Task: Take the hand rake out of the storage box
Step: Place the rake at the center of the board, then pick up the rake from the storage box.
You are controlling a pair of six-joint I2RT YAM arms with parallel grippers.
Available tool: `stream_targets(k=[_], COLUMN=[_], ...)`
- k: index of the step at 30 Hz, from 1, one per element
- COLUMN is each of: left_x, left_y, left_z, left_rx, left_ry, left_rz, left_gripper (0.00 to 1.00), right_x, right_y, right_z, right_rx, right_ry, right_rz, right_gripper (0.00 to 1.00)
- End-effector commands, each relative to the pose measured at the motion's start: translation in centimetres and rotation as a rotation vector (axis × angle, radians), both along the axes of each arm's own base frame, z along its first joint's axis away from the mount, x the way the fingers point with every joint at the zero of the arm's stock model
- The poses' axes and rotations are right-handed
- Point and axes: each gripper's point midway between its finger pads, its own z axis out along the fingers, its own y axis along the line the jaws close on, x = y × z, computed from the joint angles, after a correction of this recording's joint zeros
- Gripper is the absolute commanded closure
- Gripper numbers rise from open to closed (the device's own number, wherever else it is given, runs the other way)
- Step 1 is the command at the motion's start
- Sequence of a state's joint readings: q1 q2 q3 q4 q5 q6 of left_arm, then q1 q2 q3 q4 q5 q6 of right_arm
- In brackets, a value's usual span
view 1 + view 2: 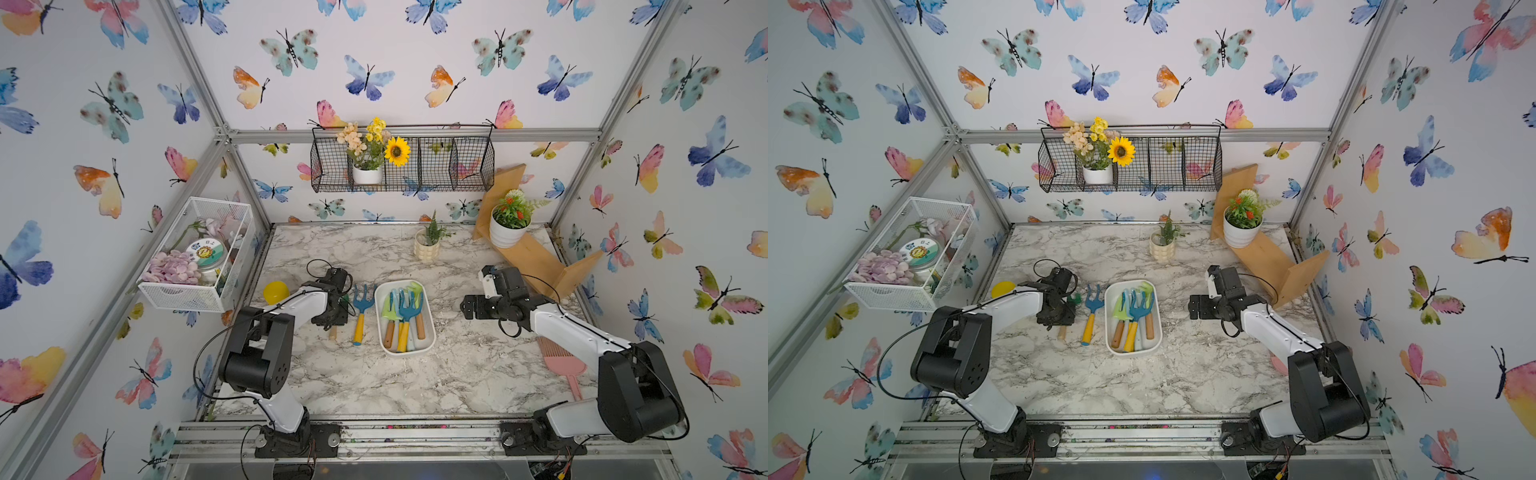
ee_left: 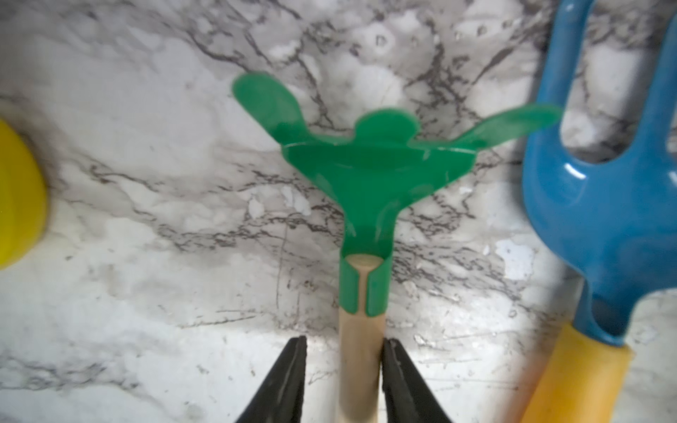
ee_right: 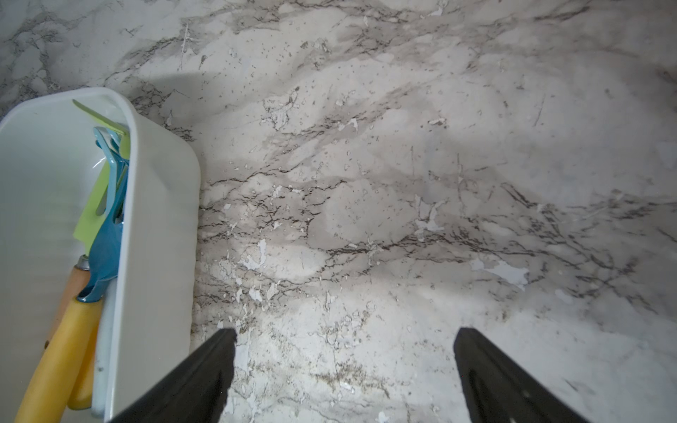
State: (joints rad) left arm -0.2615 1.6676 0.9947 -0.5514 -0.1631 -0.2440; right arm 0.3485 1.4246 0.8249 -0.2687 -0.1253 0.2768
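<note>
1. The marble counter (image 1: pixel 415 382) carries the whole scene.
2. The left arm (image 1: pixel 299 301) bends down over the counter's left part. The right arm (image 1: pixel 573 328) hangs to the right of the middle, well apart from the tools.
3. The storage box (image 1: pixel 405 354) lies near the middle of the counter in both top views. It holds several garden tools (image 1: pixel 405 316), their handles pointing to the front edge.
4. A blue fork (image 1: pixel 361 307) with a yellow handle lies on the counter just beside the box, on its left.
5. The hand rake (image 2: pixel 370 172), green-headed with a wooden handle, lies flat on the counter outside the box, left of the blue fork. In the top views the left wrist hides most of it. In the left wrist view one green tine reaches up to the fork's head, but whether they touch cannot be told.
6. A yellow round thing (image 1: pixel 276 292) sits on the counter further left of the rake.
7. The left fingers (image 2: pixel 289 373) are parted and straddle the rake's wooden handle. There is a clear gap on one side, and the other finger is at the handle's edge, so they do not clamp it.
8. The right fingers (image 3: pixel 205 366) stand wide apart over bare counter, holding nothing, with the box's wall just beside one of them.
</note>
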Motion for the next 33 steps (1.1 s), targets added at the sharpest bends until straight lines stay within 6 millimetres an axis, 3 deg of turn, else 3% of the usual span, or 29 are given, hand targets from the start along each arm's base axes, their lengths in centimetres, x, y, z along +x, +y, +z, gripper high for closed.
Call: stream_targets(k=[1,4,9,11,14,23,33], left_x=[0.1,-0.8,-3.0,-3.8,-4.4,-5.4,-6.0], left_y=[0.3,-2.5,-10.8,-14.1,-17.0,-21.9,-22.9], left_z=[4.0,5.9,7.7,8.1,7.7,4.5,2.2], left_rx=[0.024,-0.031,-0.127,-0.153,-0.155,-0.25,-0.243], left_ry=[-0.05,-0.077,-0.119,-0.122,-0.11,-0.008,0.054], left_rz=[0.057,0.077,0.002,-0.031,-0.07,-0.218,-0.276], left_gripper=[0.59,0.55,0.55,0.55,0.55,0.57,0.58], right_x=[-0.5,-0.5,-0.3,-0.3,-0.3,-1.3,-1.4], right_y=[0.3,0.2,0.1,0.1,-0.2,-0.8,-0.7], right_z=[0.4,0.5,0.5,0.7,0.9,0.0,-0.8], right_rx=[0.005,-0.005,-0.012,-0.013,-0.026,-0.043,-0.044], right_ry=[0.008,0.007,0.009,0.009,0.009,0.029,0.048], right_rz=[0.023,0.021,0.017,0.017,0.01,0.001,0.003], right_gripper=[0.02,0.02,0.02,0.02,0.02,0.02,0.02])
